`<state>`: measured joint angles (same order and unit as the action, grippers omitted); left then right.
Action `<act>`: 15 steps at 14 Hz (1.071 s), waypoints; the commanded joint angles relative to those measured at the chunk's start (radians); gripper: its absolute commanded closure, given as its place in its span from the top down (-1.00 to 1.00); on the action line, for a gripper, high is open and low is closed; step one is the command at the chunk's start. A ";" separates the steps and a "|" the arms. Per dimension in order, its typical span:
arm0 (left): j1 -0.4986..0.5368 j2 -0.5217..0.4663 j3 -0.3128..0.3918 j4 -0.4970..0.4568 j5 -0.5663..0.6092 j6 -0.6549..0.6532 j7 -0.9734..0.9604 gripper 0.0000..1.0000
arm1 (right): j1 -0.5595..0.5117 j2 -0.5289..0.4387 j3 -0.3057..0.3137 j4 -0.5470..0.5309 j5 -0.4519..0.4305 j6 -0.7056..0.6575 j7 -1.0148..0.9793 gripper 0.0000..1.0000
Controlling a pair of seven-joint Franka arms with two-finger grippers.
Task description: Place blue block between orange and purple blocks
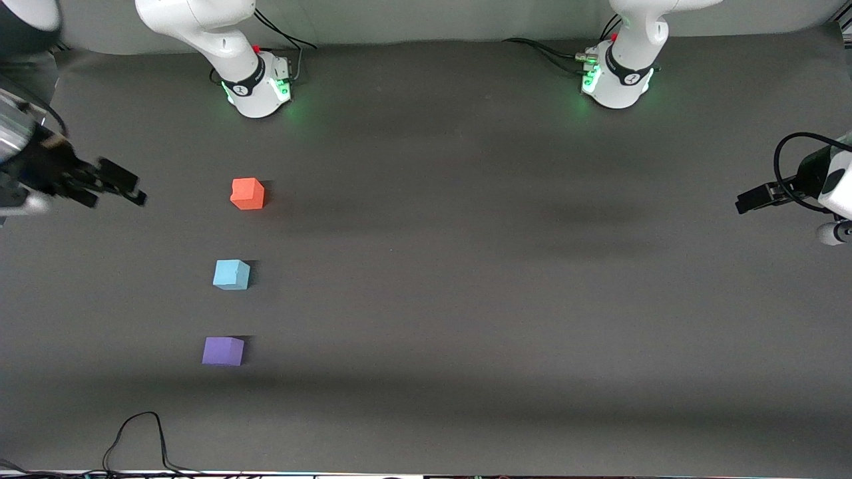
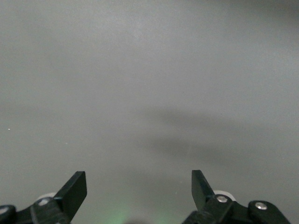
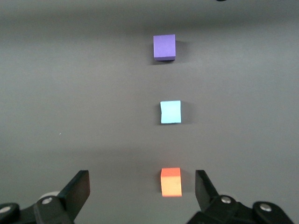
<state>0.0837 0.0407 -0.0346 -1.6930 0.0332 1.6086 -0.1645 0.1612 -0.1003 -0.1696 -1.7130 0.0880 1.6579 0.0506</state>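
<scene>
Three foam cubes stand in a row on the dark table toward the right arm's end. The orange block [image 1: 247, 193] is farthest from the front camera, the blue block [image 1: 231, 274] is in the middle, and the purple block [image 1: 223, 350] is nearest. All three show in the right wrist view: orange [image 3: 171, 182], blue [image 3: 170, 112], purple [image 3: 164, 46]. My right gripper [image 1: 116, 188] is open and empty, raised over the table's edge beside the orange block. My left gripper [image 1: 752, 198] is open and empty over the left arm's end of the table, far from the blocks.
A black cable [image 1: 136, 439] loops on the table near the front edge, nearer to the front camera than the purple block. The two arm bases [image 1: 259, 86] [image 1: 616, 80] stand at the table's back edge. The left wrist view shows only bare table [image 2: 149, 93].
</scene>
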 commanded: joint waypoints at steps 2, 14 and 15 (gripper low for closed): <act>-0.001 0.001 -0.002 0.015 -0.004 -0.012 0.019 1.00 | -0.019 0.053 0.021 0.099 -0.017 -0.073 0.021 1.00; -0.036 -0.087 -0.064 0.009 -0.009 -0.049 -0.061 1.00 | -0.037 0.120 0.018 0.161 -0.027 -0.147 0.015 1.00; -0.038 -0.093 -0.064 0.007 -0.009 -0.049 -0.061 1.00 | -0.034 0.120 0.013 0.159 -0.025 -0.144 0.014 1.00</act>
<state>0.0511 -0.0287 -0.1039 -1.6854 0.0288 1.5780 -0.2139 0.1283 0.0159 -0.1618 -1.5784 0.0763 1.5317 0.0553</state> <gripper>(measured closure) 0.000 0.000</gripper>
